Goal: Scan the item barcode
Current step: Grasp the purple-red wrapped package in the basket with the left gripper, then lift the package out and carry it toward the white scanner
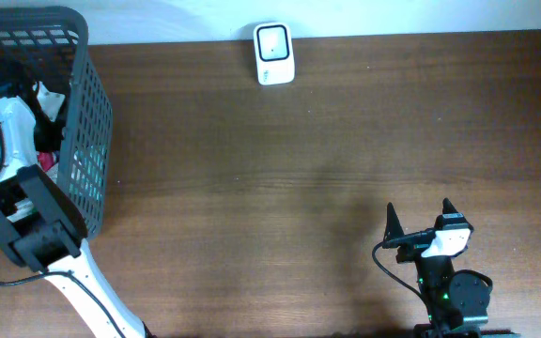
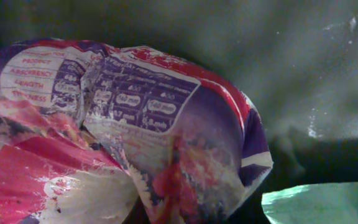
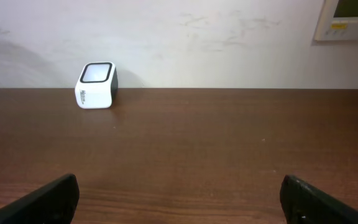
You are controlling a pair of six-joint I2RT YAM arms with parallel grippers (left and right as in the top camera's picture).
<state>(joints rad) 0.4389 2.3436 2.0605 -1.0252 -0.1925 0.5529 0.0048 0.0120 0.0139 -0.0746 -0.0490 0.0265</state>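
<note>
So the left arm [image 1: 26, 216] is reaching down into the dark mesh basket [image 1: 90, 141] in the upper left of the overhead view, and the left fingers show dark inside the basket wall. They're closed up tight, and they're pinching a crinkly package. The crinkly purple-and-red package [image 2: 135, 137] is filling the left wrist view, with something pale green [image 2: 322, 202] beside it. The right fingers [image 3: 51, 200] are sitting spread wide above the bare wooden surface [image 1: 299, 169], facing the white scanner [image 1: 274, 53] at the far edge.
</note>
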